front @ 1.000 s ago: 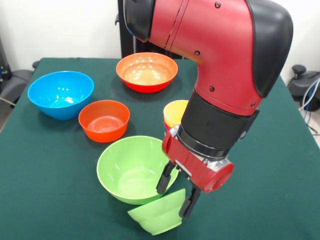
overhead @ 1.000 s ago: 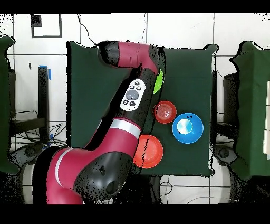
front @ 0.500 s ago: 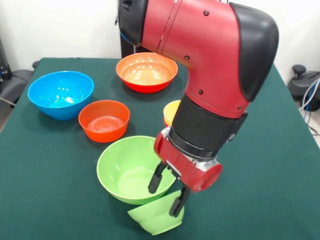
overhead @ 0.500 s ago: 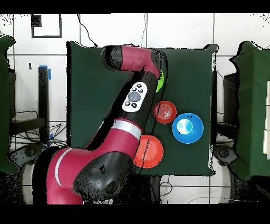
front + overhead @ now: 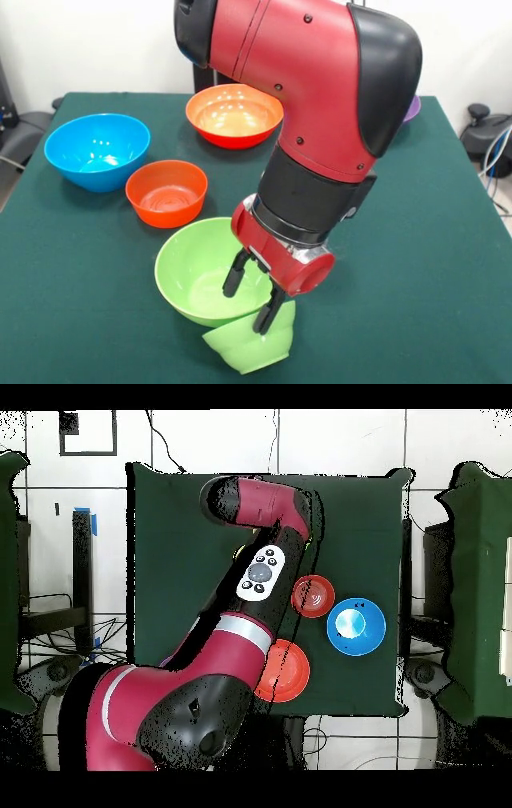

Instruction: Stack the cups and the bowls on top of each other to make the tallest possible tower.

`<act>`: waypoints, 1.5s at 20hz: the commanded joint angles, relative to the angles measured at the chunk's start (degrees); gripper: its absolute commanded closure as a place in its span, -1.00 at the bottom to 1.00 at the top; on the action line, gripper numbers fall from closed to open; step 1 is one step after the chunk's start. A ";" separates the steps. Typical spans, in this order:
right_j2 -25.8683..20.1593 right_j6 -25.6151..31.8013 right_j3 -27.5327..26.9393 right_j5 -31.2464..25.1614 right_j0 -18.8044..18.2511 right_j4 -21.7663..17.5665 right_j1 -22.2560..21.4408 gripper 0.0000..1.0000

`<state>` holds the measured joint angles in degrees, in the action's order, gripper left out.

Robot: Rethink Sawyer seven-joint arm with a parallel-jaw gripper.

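Bowls (image 5: 98, 150) (blue, oranges, large green) all sit empty.

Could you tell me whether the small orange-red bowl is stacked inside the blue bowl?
No, the small orange-red bowl sits on the table beside the blue bowl, not inside it.

Glossy red arm (image 5: 320, 96), black joint caps, possibly grey button pad (image 5: 261, 571)
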<state>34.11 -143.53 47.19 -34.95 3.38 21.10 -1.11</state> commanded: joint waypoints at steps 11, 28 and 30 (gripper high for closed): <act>-5.20 -5.00 2.81 3.26 1.86 -2.49 3.62 -1.00; -2.79 -7.37 0.30 3.37 2.50 -1.24 5.80 -1.00; -2.43 -7.55 0.03 3.71 2.50 -1.25 6.26 -1.00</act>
<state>34.60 -143.53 46.91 -31.53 4.96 21.12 0.80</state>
